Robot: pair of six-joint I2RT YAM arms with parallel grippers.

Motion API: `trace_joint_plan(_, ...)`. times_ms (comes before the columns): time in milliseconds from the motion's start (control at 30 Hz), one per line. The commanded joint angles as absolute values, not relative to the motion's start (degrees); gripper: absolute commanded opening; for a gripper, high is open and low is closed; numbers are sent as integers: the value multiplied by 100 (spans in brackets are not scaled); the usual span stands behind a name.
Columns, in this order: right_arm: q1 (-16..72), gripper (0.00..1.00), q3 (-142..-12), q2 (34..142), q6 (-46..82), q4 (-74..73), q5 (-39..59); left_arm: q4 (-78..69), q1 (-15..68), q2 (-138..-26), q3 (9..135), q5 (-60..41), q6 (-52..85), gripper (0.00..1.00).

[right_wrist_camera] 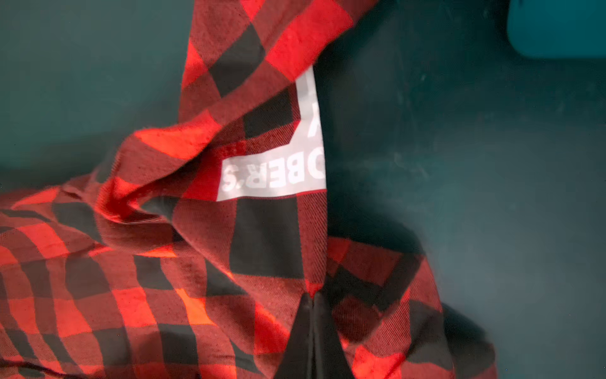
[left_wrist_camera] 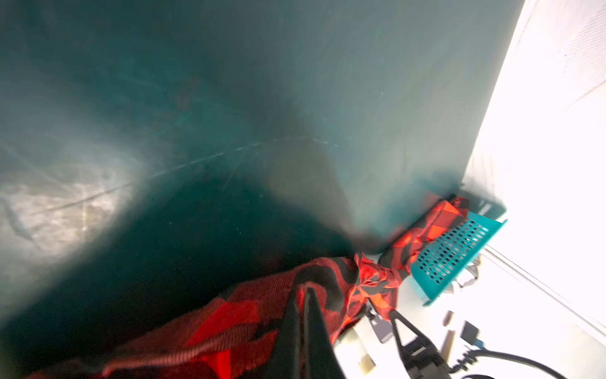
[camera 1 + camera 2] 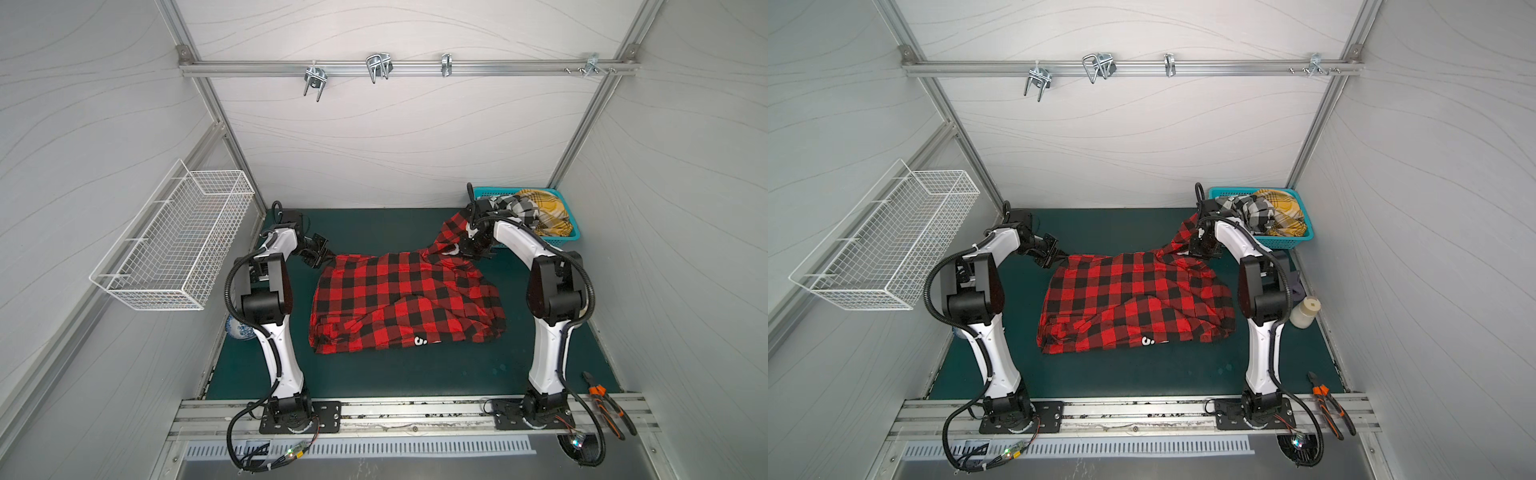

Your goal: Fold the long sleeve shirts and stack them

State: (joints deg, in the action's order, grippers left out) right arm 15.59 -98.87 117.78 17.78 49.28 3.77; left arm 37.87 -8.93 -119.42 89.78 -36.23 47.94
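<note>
Both pairs are clamping shut on the red-and-black shirt (image 3: 399,299): your left fingers (image 2: 320,334) and right fingers (image 1: 332,344) are gripping opposite ends of one edge, which is running lengthwise between them.

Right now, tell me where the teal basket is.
In both top views the teal basket sits at the far right corner of the green mat, just behind the right gripper.

the left arm (image 3: 282,353) and right arm (image 3: 546,353) have white shells, black joints, ribbed black cables (image 3: 230,282), bolted black base plates (image 3: 328,415).
</note>
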Motion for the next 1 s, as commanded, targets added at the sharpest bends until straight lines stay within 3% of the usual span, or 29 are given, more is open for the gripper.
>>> trace_joint_plan(0,1542,0,-9836,11275,1919,4730,430,3572,-933,-11720,8917,-3926,4926,0)
trace_joint_plan(333,1468,0,-8898,10329,2301,4527,431,3592,-1092,-11206,8629,-3909,4716,0)
trace_joint_plan(633,1458,0,-7452,9738,2517,4423,193,4127,-1133,-9816,7097,-2185,3714,0)
trace_joint_plan(800,1467,0,-6877,9862,2697,4465,-78,3628,-1109,-9693,5679,-2486,3860,0)
trace_joint_plan(967,1460,0,-6881,10149,2734,4515,-90,3478,-1116,-9980,5416,-2517,3832,0)
